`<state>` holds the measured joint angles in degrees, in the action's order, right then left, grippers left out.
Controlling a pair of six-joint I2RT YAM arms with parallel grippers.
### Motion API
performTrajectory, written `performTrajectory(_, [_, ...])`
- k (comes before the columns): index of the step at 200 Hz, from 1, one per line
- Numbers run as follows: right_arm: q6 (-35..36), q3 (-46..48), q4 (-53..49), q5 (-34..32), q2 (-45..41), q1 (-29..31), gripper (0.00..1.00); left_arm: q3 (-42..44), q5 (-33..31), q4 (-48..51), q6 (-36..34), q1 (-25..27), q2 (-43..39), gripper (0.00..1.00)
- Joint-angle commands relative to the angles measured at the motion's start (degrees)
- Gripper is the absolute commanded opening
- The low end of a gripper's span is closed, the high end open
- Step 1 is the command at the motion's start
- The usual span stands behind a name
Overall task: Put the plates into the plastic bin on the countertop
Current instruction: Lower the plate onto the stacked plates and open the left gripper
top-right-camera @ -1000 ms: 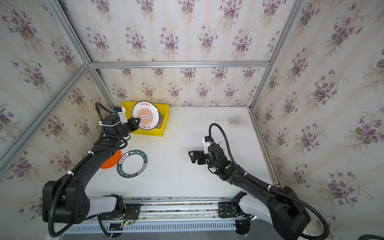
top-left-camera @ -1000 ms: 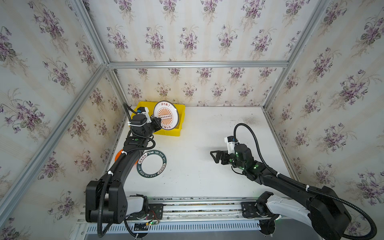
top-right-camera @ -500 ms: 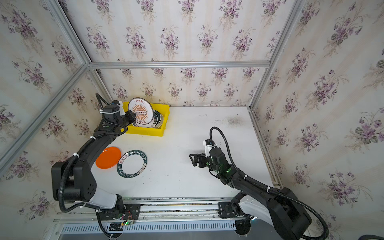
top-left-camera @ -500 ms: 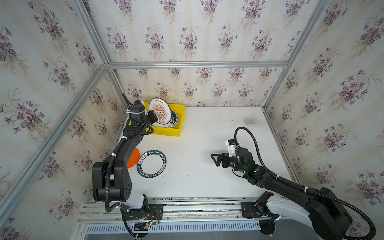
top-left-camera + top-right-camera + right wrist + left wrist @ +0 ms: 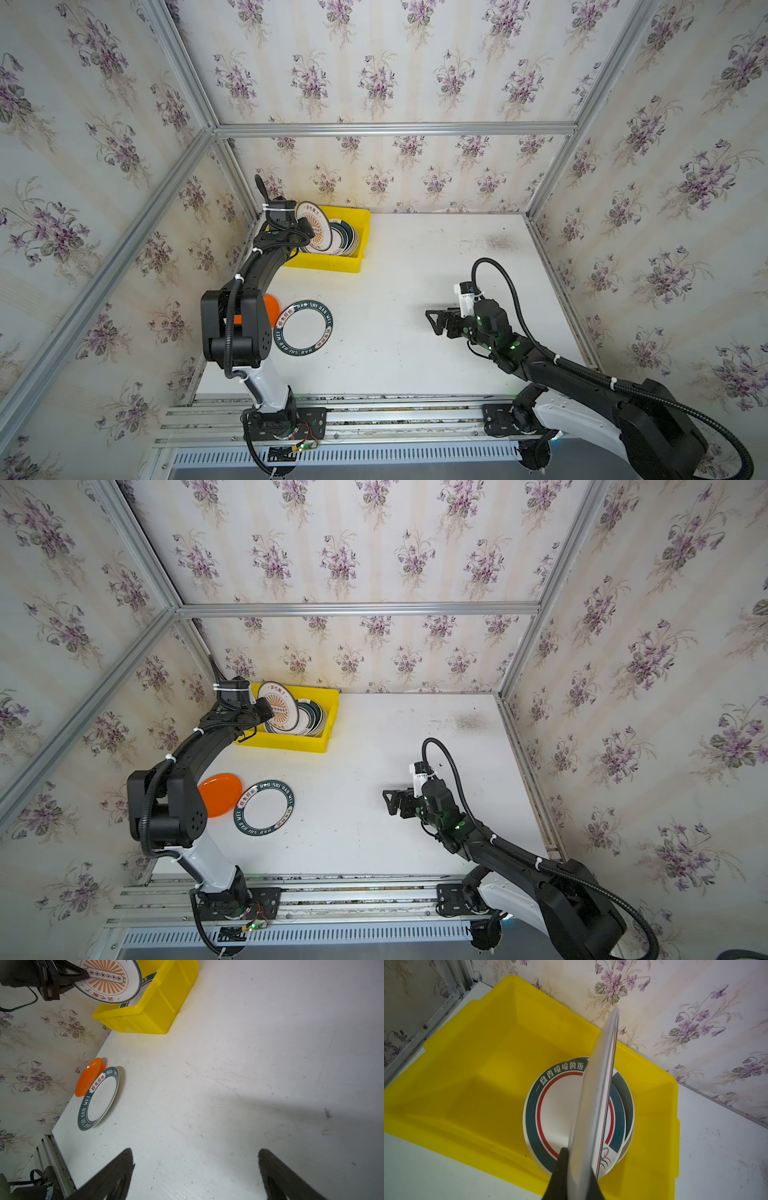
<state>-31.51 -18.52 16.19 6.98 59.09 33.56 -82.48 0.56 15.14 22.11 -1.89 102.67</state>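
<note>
- The sunburst plate (image 5: 319,227) hangs tilted above the yellow bin (image 5: 328,266), toward its left side, and does not lie in it. In the left wrist view you see it almost edge-on.
- Your left gripper (image 5: 306,228) is clamped on the left rim of this plate, with one finger on each face.
- In the right part of the bin lies a stack of green-rimmed plates (image 5: 348,240). You cannot count how many.
- The bin stands in the far left corner of the countertop (image 5: 415,270), close to the back wall.
- Near the left edge, a green lettered plate (image 5: 303,328) lies flat, and its rim goes over the edge of an orange plate (image 5: 220,793) on its left.
- Your right gripper (image 5: 433,323) hovers over bare countertop right of the middle. It points left, its jaws are wide apart, and it holds nothing.
</note>
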Motion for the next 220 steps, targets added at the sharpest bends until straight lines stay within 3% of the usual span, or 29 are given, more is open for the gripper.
performTrajectory(1, [0.17,0.32,1.72,-1.27,-0.03,0.01,0.96,-2.35,2.6,0.82,-0.99,-0.04,1.76,0.12])
performTrajectory(47, [0.48,0.84,2.89,-2.15,0.39,-0.18,0.96,-6.15,4.4,3.89,-1.47,-0.03,5.91,0.16])
performTrajectory(61, [0.35,0.76,3.44,-2.41,0.71,-0.27,0.97,-6.3,4.63,3.85,-2.15,0.21,6.19,0.29])
performTrajectory(100, [0.35,0.74,5.25,-2.76,2.49,-0.47,0.97,-6.73,4.54,3.93,-3.34,0.31,6.51,0.54])
performTrajectory(109, [0.31,0.52,5.39,-2.63,3.07,-0.43,0.98,-6.73,4.36,4.0,-3.52,0.4,6.5,0.67])
performTrajectory(114, [0.31,0.45,5.48,-2.55,3.35,-0.5,0.98,-6.63,4.0,4.03,-3.4,0.47,6.42,0.8])
performTrajectory(117, [0.26,0.36,5.56,-2.51,3.56,-0.52,0.98,-6.56,3.97,4.01,-3.44,0.64,6.31,0.96])
performTrajectory(120, [0.22,0.37,5.62,-2.49,3.76,-0.58,0.98,-6.57,3.91,4.0,-3.66,0.72,6.27,0.99])
performTrajectory(204, [-0.05,-0.14,7.37,-2.37,6.65,-1.22,0.98,-4.52,-5.75,6.06,-5.06,1.75,2.45,1.0])
performTrajectory(220, [-0.06,0.11,7.47,-2.49,6.24,-1.19,0.98,-3.29,-9.99,6.06,-5.35,2.44,0.62,1.0])
